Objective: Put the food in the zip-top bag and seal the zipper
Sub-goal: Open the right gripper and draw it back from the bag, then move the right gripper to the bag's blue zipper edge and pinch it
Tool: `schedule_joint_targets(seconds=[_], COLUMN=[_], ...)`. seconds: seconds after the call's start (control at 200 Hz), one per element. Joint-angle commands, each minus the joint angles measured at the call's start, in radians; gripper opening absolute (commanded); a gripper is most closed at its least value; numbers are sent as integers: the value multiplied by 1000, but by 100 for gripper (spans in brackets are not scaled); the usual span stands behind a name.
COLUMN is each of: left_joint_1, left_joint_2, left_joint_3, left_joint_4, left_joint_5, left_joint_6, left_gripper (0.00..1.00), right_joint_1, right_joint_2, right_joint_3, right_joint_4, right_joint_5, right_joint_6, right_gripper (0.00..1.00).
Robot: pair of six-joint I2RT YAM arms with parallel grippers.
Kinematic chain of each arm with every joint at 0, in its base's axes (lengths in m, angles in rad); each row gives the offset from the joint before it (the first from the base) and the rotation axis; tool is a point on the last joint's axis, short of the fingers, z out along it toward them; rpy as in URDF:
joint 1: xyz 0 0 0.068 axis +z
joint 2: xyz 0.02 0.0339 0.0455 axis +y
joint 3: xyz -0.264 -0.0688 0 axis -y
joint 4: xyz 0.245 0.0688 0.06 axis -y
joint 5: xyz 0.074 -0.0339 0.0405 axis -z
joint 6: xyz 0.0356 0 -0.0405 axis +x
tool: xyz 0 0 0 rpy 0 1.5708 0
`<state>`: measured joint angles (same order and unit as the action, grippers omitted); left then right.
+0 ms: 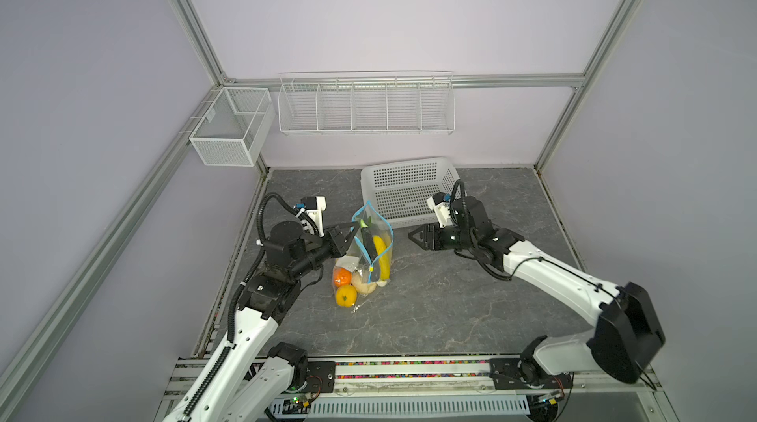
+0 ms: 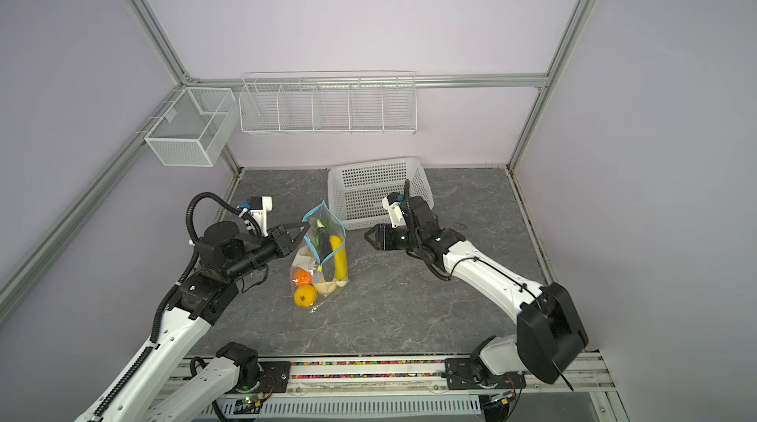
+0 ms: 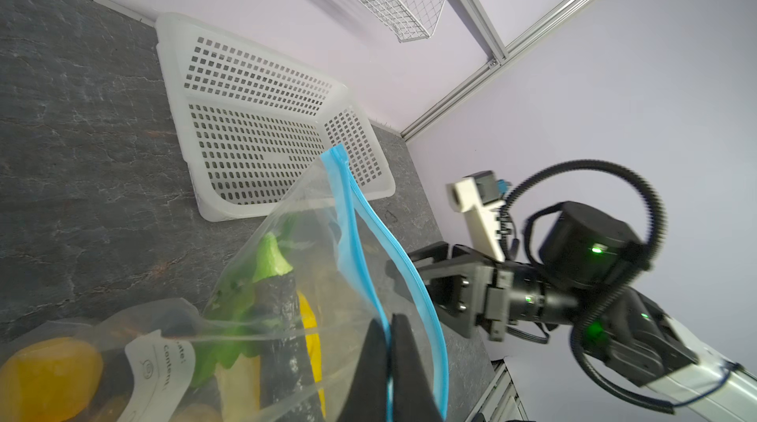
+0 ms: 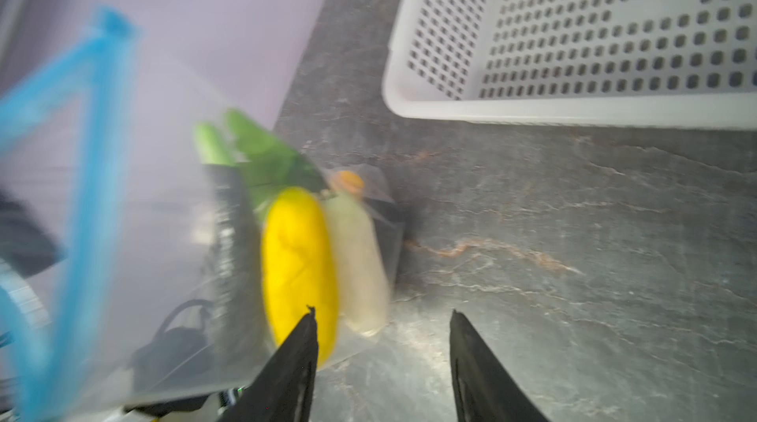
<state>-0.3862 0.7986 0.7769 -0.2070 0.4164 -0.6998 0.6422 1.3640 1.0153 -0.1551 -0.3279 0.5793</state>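
You've got a white perforated basket (image 1: pixel 409 190) at the back of the grey stone-look tabletop (image 1: pixel 450 297). Wire rack (image 1: pixel 364 106) hangs on the back wall, mesh box (image 1: pixel 223 145) on the left frame rail.

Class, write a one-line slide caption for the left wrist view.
Left pincer pinches the zipper of the zip-top bag holding food; right pincer open beyond.

"Content" on white label (image 3: pixel 157 375) of zip-top bag (image 3: pixel 327 272)
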Motion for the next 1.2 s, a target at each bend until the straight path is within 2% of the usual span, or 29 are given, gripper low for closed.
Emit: schedule_joint_targets(seconds=[0.0, 0.13, 0.36, 0.65, 0.75, 0.855, 0.93, 1.109, 1.194], left_joint_1=[2, 3, 3, 3, 2, 3, 2, 1, -3], left_joint_2=[0, 7, 34, 36, 36, 37, 35, 24, 22], left_joint_3=[-15, -20, -14, -31, -27, -14, -9, -6, 10], left_joint_4=[26, 32, 43, 61, 63, 53, 43, 30, 5], left_joint_5=[-8, -7, 11, 13, 12, 9, 7, -2, -18], left_joint_6=[1, -7, -6, -20, -22, -19, -17, -19, -18], left_gripper=[0, 0, 0, 0, 0, 0, 0, 0, 0], right_joint_1=[10, 46, 101, 177, 192, 197, 204, 207, 206], right_joint_2=[-79, -88, 22, 125, 150, 167, 183, 206, 206], right_joint_3=[14, 89, 229, 364, 385, 406, 429, 451, 466], right_joint_4=[-63, -87, -164, -289, -330, -370, -400, -400, -393], right_joint_5=[-22, 5, -11, 36, 74, 99, 121, 112, 114], right_joint_6=[56, 78, 104, 41, 11, -10, -28, -30, -37], right_gripper=[55, 55, 53, 47, 42, 30, 26, 9, 7])
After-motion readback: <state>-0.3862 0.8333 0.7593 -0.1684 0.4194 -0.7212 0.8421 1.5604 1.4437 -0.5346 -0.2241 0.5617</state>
